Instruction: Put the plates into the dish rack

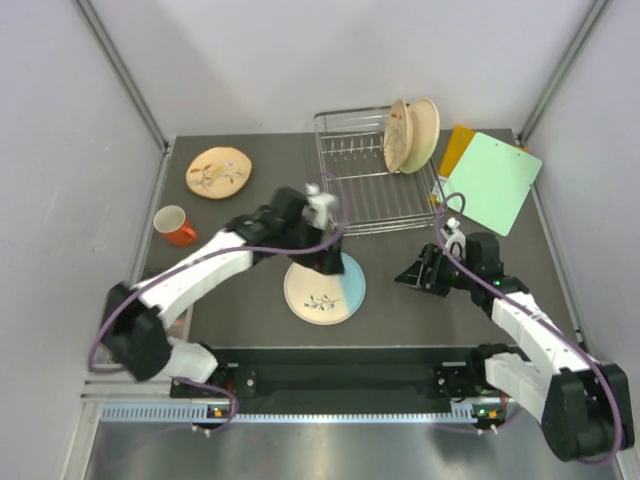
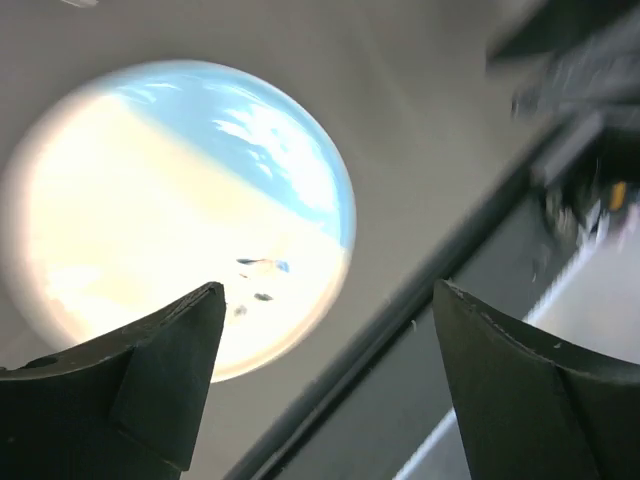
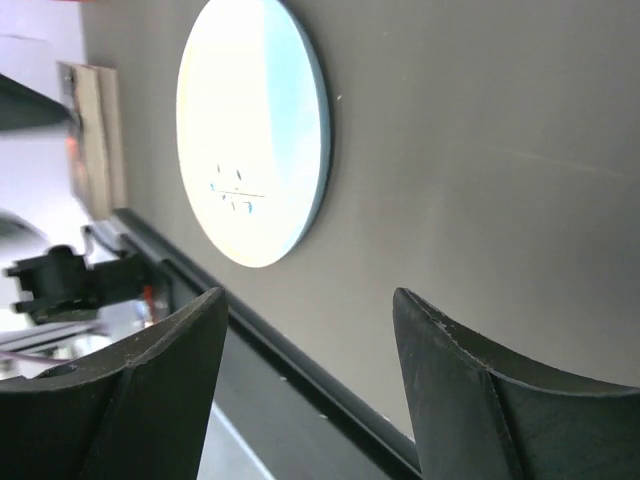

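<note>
Top external: 2 tan round ceramic plates [image 1: 410,135] stand in the silver wire dish rack [image 1: 375,185] at the far edge of the table [image 1: 250,300]. The left gripper [image 1: 325,252] hovers at the round white-and-blue ceramic plate [image 1: 325,288] near the front edge.
Left wrist: fingers [image 2: 150,380] wide, empty; better to pinch the plate's rim squarely.
Right wrist: right gripper [image 3: 310,300] open too, empty.

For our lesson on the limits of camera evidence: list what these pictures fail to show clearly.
Top view: left arm covers the cream-and-blue plate's far edge.
Top view: green board hides most of the orange board.
Top view: front racked plate hides much of the rear one.
Left wrist view: glare washes out most of that plate's sprig.
</note>
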Action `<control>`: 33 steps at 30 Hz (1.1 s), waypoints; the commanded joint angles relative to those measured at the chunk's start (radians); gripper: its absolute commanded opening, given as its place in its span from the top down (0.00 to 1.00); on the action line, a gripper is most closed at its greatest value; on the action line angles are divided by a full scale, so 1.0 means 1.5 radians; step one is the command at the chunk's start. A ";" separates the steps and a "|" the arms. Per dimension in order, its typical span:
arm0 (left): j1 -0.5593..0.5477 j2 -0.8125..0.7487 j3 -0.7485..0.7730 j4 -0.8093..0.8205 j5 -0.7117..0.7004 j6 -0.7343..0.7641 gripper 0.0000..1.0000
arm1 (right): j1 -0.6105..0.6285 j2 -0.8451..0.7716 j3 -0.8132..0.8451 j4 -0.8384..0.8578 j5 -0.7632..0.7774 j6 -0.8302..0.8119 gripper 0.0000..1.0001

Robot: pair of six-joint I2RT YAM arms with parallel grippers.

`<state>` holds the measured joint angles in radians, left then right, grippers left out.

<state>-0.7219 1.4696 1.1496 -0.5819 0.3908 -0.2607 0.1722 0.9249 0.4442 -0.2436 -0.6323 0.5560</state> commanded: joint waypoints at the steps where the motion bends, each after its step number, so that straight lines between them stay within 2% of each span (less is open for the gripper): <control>1: 0.085 -0.140 -0.101 0.074 -0.094 -0.104 0.10 | 0.002 0.061 -0.021 0.157 -0.087 0.079 0.32; 2: 0.103 -0.149 -0.113 0.076 -0.094 -0.124 0.09 | 0.005 0.088 -0.023 0.205 -0.090 0.084 0.32; 6: 0.218 -0.148 -0.194 0.095 -0.053 -0.194 0.09 | 0.045 0.162 -0.021 0.264 -0.083 0.116 0.30; 13: 0.298 -0.142 -0.306 0.163 -0.007 -0.275 0.12 | 0.112 0.312 -0.010 0.369 -0.031 0.176 0.30; 22: 0.306 -0.055 -0.399 0.301 0.079 -0.368 0.21 | 0.165 0.479 0.009 0.537 0.006 0.271 0.32; 25: 0.304 -0.042 -0.431 0.383 0.090 -0.407 0.23 | 0.189 0.511 0.014 0.571 0.024 0.304 0.33; 33: 0.264 0.007 -0.419 0.429 0.101 -0.412 0.26 | 0.248 0.502 -0.032 0.585 0.056 0.344 0.32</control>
<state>-0.2684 1.4220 0.5335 -0.0284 0.5354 -0.8650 0.4713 1.6615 0.4431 0.6350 -0.6094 1.0473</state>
